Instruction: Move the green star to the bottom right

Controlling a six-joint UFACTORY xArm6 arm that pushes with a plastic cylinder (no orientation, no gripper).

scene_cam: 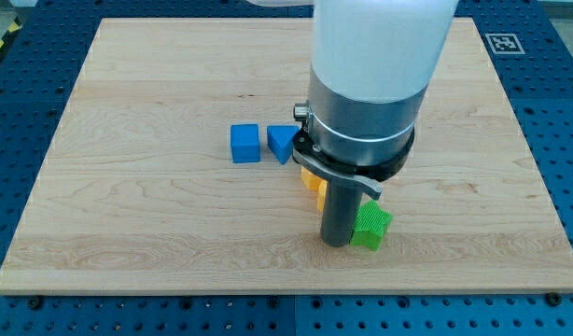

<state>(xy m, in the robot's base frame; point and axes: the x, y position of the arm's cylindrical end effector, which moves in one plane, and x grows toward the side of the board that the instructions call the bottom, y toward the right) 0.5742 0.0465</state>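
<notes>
The green star (372,228) lies low on the wooden board (128,215), right of centre. My tip (336,242) stands right against the star's left side, touching it. The arm's wide body hides the blocks above the star. Only slivers of yellow blocks (314,185) show to the left of the rod.
A blue cube (244,144) and a blue triangle (281,142) sit near the board's middle, left of the arm. The green round block and the red blocks are hidden behind the arm. A marker tag (501,42) sits at the board's top right corner.
</notes>
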